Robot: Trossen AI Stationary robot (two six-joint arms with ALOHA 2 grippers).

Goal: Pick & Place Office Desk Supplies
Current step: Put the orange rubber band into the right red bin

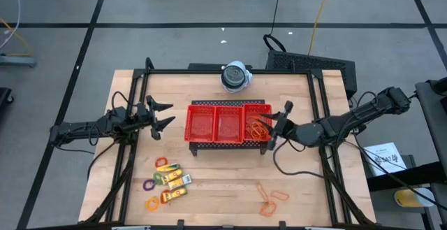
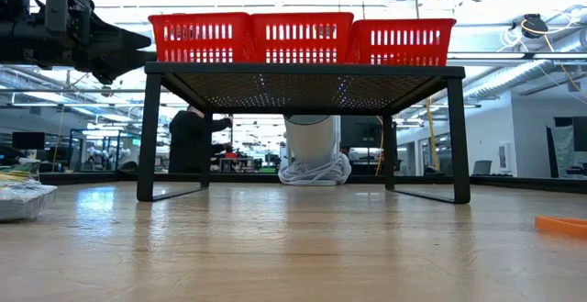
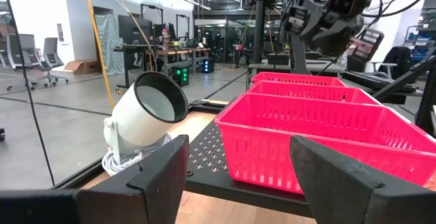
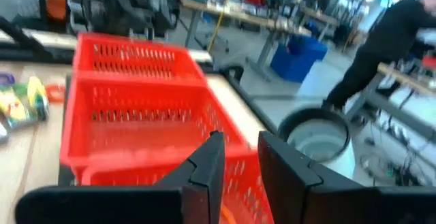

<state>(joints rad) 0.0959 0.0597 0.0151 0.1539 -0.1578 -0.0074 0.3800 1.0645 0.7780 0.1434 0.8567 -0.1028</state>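
A red three-compartment mesh tray (image 1: 227,105) sits on a black stand in the middle of the table. Orange rubber-band loops (image 1: 257,128) lie in its right compartment. My right gripper (image 1: 271,126) hovers level over that compartment's right edge, open by a narrow gap (image 4: 240,156), with nothing between the fingers. My left gripper (image 1: 167,115) waits open just left of the tray (image 3: 238,163). Near the front left of the table lie yellow packets (image 1: 174,177) and small rings (image 1: 148,185). More orange loops (image 1: 272,200) lie at the front right.
A round white-grey device (image 1: 236,76) with a coiled cable stands behind the tray at the table's far edge. The black stand's legs (image 2: 147,132) reach down to the table. Bare wood shows between the stand and the front items. A person (image 4: 381,54) stands in the room beyond.
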